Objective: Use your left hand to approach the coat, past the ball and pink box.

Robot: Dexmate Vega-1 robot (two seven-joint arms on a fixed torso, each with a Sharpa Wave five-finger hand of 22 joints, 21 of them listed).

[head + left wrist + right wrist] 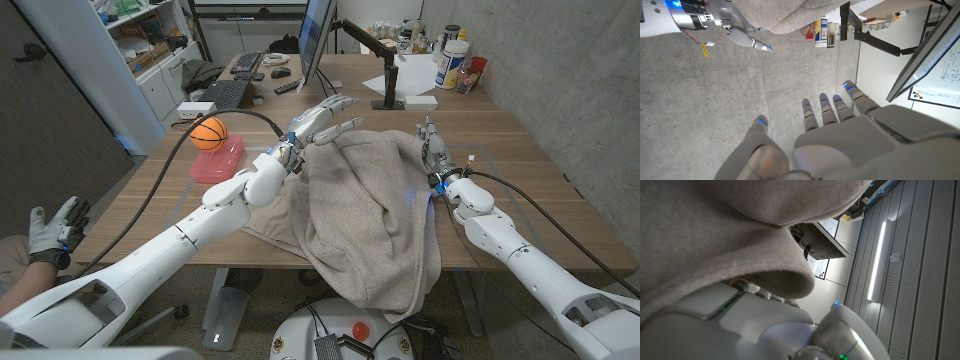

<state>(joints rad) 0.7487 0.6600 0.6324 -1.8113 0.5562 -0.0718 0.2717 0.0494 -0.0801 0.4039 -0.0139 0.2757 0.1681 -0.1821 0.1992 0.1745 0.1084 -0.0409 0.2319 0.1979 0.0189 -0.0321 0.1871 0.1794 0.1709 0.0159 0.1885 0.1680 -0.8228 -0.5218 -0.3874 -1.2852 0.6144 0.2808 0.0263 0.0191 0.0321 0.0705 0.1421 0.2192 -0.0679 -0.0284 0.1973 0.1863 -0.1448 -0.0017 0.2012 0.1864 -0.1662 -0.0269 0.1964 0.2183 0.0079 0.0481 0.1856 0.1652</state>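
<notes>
Both of the things to be passed, the small orange basketball (209, 132) and the flat pink plastic box (218, 161) it sits on, lie behind and to the outer side of the left hand (318, 123), whose fingers (340, 127) are spread apart and straight, holding nothing. The big beige fleece coat (370, 220) lies heaped on the wooden tabletop (500, 135) and hangs over its near edge; its upper fold is just beneath and ahead of those fingertips.

Judging from this, the approach is nearly done. What is left calls for a slow lowering of the palm toward the fold, fingers kept apart, so they don't snag the black cable (245, 114) arching beside the wrist.

The right hand (436, 156) stands at the coat's far edge with fabric draped over it; it is open and does not grip the cloth.

No label or brand is legible. The whiteboard (940, 82) carries blue scribbles too small to read.
</notes>
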